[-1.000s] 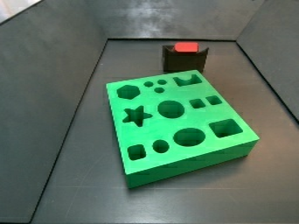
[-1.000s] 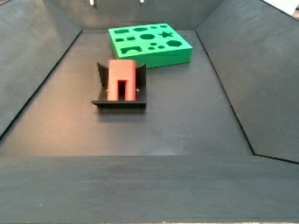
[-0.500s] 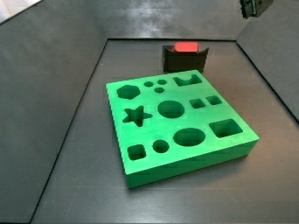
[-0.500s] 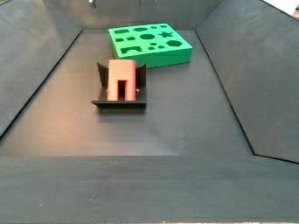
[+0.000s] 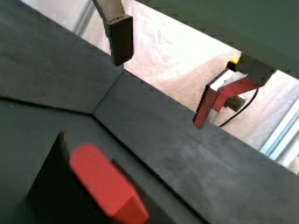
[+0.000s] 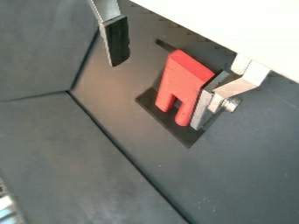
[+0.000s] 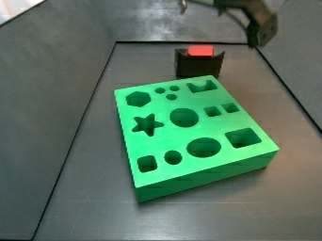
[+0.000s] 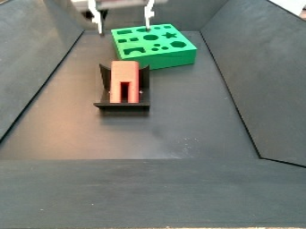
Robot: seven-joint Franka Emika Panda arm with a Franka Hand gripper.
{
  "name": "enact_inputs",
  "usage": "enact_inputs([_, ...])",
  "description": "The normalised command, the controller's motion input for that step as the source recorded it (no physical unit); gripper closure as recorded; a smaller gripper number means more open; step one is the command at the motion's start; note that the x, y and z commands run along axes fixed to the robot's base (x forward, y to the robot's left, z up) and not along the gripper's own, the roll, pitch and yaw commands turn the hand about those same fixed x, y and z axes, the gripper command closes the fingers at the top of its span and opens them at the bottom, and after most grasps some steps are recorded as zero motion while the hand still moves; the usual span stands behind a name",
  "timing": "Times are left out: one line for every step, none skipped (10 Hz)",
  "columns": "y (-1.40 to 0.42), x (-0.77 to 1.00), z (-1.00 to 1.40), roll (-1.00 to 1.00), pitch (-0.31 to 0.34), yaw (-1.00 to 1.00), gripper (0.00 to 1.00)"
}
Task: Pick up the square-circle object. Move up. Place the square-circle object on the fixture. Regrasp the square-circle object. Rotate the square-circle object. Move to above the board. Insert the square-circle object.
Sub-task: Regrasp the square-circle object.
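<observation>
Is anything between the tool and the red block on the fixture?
Nothing visible. The open tool hangs above the red block, which rests on the fixture; only empty air lies between them.

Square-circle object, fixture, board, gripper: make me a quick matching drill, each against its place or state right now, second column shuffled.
Things:
1. square-circle object
2. fixture
3. board
4. gripper

Places or states:
A. green slab with shaped holes, nothing inserted
B. open and empty, up above the floor
C. red, resting on the fixture
D. dark bracket on the floor, carrying the red piece

Pairs: 1-C, 2-D, 3-A, 4-B
</observation>
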Motion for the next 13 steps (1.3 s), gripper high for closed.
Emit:
enact_inputs([0.05, 0.09, -1.0, 0.14, 0.0, 0.18, 0.0])
enact_inputs([0.04, 0.1, -1.0, 0.13, -0.031, 0.16, 0.0])
enact_inputs([0.03, 0.12, -1.0, 0.11, -0.063, 0.13, 0.0])
enact_inputs([0.03, 0.12, -1.0, 0.1, -0.081, 0.11, 0.0])
enact_inputs([0.02, 0.13, -1.0, 0.1, -0.096, 0.08, 0.0])
enact_inputs([0.01, 0.12, -0.86, 0.09, -0.102, 0.05, 0.0])
enact_inputs([0.01, 0.09, -0.66, 0.08, -0.098, 0.02, 0.0])
enact_inputs([0.0, 0.08, -0.51, 0.08, -0.089, -0.01, 0.0])
enact_inputs([0.0, 0.07, -0.36, 0.08, -0.078, -0.02, 0.0])
enact_inputs([0.0, 0.05, -0.19, 0.06, -0.042, -0.03, 0.0])
enact_inputs([-0.01, 0.02, -0.17, 0.06, -0.04, -0.03, 0.0])
enact_inputs([-0.01, 0.02, -0.17, 0.06, -0.039, -0.03, 0.0])
enact_inputs([-0.01, 0.02, -0.17, 0.06, -0.039, -0.03, 0.0])
